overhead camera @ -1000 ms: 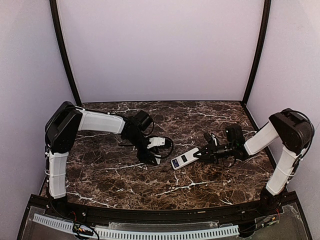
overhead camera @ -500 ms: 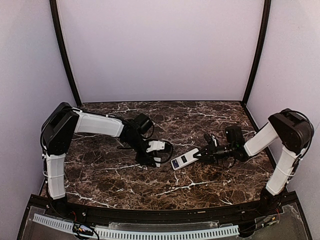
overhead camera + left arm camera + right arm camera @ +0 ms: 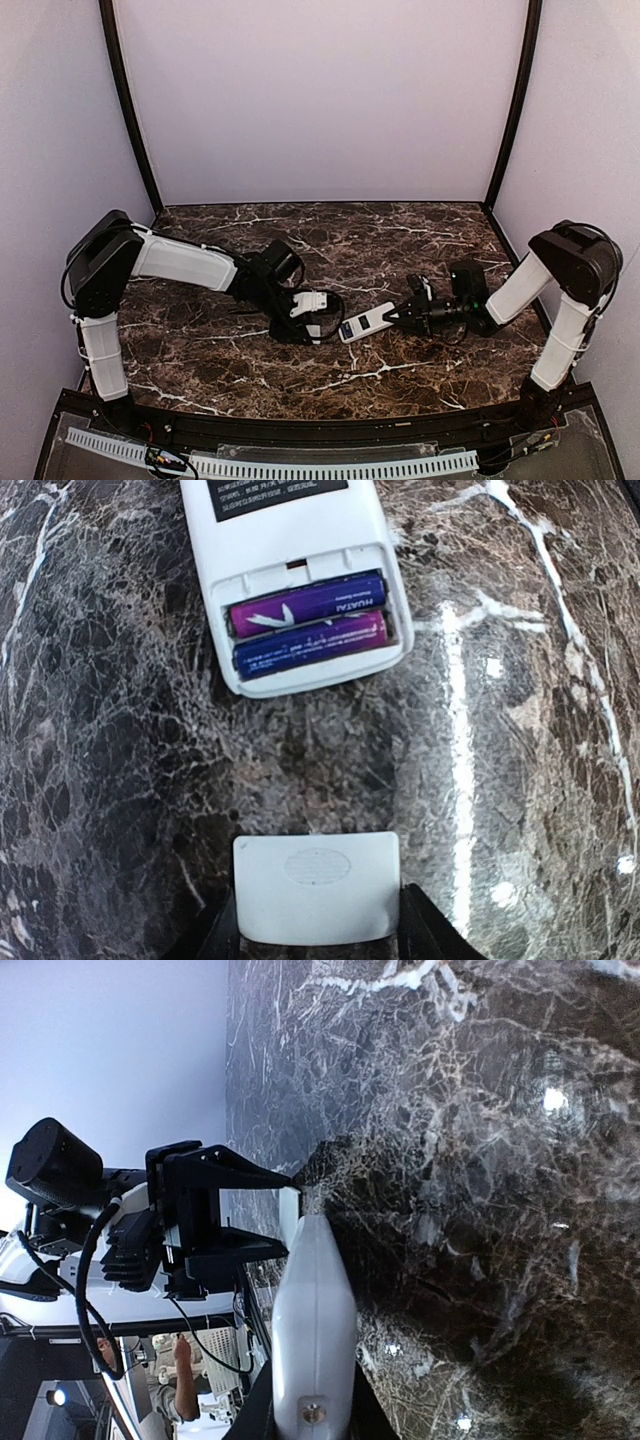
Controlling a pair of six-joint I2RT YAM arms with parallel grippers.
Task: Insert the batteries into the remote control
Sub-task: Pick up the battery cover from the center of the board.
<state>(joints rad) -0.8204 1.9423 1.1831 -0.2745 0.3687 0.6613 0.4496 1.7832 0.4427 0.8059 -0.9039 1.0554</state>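
Note:
The remote control lies white back up. Two dark blue-purple batteries sit side by side in its open recess. My left gripper is shut on the small white cover plate and holds it just short of the remote's recess end. In the top view the remote lies between the left gripper and the right gripper. My right gripper is shut on the far end of the remote, seen edge-on.
The dark marble table runs to a black front rail. Purple walls with black corner posts close the back and sides. Black cables loop by the left wrist.
My left arm has moved toward the front, bringing the cover plate close to the remote's open end. The right gripper and remote shifted slightly left.

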